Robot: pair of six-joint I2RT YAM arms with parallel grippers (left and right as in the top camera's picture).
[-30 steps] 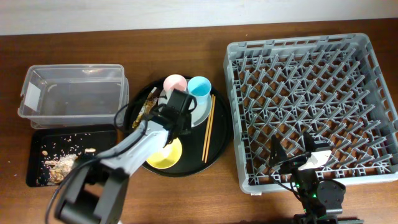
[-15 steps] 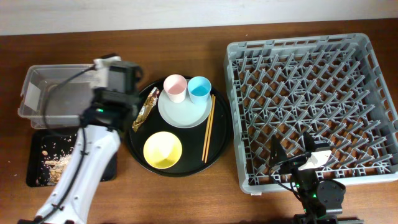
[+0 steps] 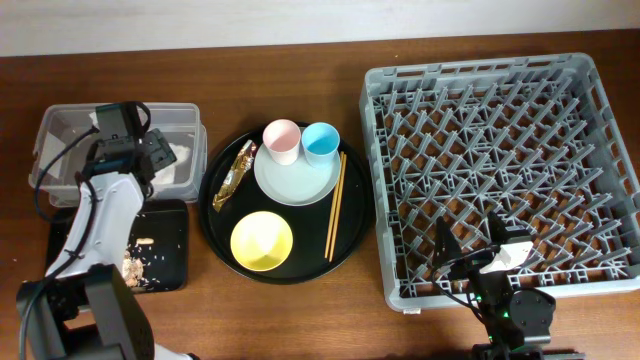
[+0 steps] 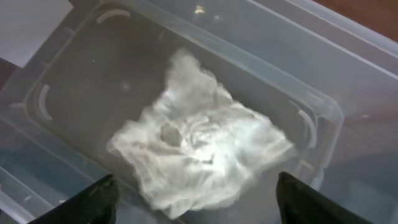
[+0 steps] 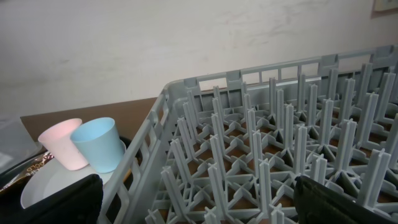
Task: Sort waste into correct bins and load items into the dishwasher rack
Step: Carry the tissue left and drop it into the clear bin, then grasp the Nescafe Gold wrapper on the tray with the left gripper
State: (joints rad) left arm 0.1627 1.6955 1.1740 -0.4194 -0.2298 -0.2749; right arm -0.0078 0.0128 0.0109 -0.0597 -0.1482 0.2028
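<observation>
My left gripper (image 3: 150, 152) (image 4: 199, 200) hangs open over the clear tub (image 3: 60, 135) (image 4: 311, 118). The crumpled white napkin (image 3: 185, 155) (image 4: 199, 143) lies loose on the tub's floor below its spread fingers. Crumbly scraps (image 3: 135, 262) lie in the flat black tray (image 3: 170, 235). The gold wrapper (image 3: 233, 175), pink cup (image 3: 281, 138) (image 5: 62, 152), blue cup (image 3: 320, 140) (image 5: 99, 144), plate (image 3: 295, 178), yellow bowl (image 3: 262, 240) and chopsticks (image 3: 336, 205) rest on the round tray. My right gripper (image 3: 472, 240) (image 5: 199, 199) stands open over the front edge of the grey rack (image 3: 500, 130) (image 5: 261, 155), holding nothing.
The round black tray (image 3: 222, 225) sits between the tub and the rack. The two cups stand side by side at the plate's far rim. Brown tabletop (image 3: 300, 320) shows in front of the round tray.
My left arm swung from over the round tray to the clear tub, then opened. The napkin it carried now lies in the tub. The right arm has not moved.
</observation>
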